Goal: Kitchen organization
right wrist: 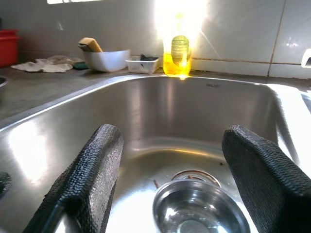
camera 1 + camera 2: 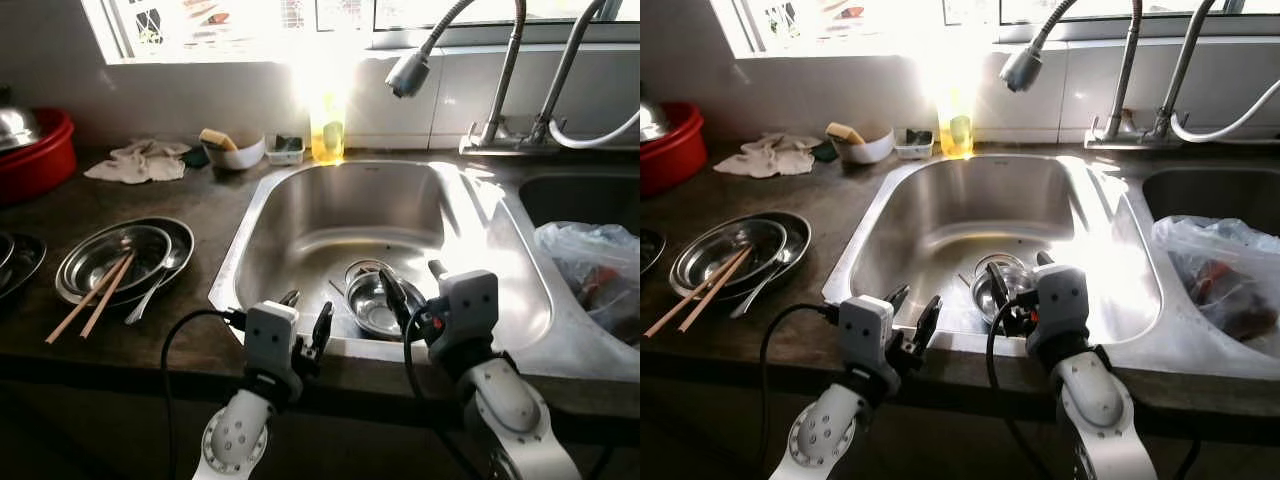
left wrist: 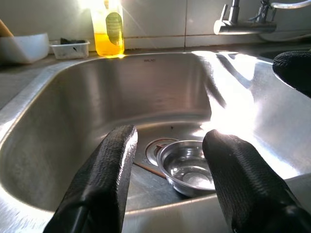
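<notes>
1. Both grippers hang over the sink's (image 2: 232, 262) near rim, holding nothing. Left gripper (image 2: 305, 318) has its fingers apart; right gripper (image 2: 410, 289) is spread wide, reaching out over the basin.
2. Likely target: the small steel bowl (image 2: 377, 300) on the sink floor, sitting right by the drain (image 3: 156, 148). Upright, apparently empty, between both sets of fingers in the wrist views.
3. Risk – slip. Thin, shiny, rounded rim with nothing for the pads to bite. A shallow or off-centre pinch would likely squirt it sideways across the steel floor.
4. Risk – collision. Both grippers sit close together, only the right one reaching over the bowl; if both descend, the fingers could clash. Better if one arm goes and the other waits.
5. Risk – bad depth read. Hard window glare washes out the sink's right wall and the soap bottle (image 2: 327, 128), and reflections on steel could throw off rim height. The fingers might hit the sink floor or close above the rim.
6. Risk – snag. A thin stick-like piece lies on the floor beside the bowl – can't tell what it is; it could get pinched along with the rim.
7. Elsewhere: plates (image 2: 172, 235) with chopsticks (image 2: 92, 297) and a spoon (image 2: 152, 290) on the left counter, a bag (image 2: 590, 265) in the right basin – well apart, not at risk now.
</notes>
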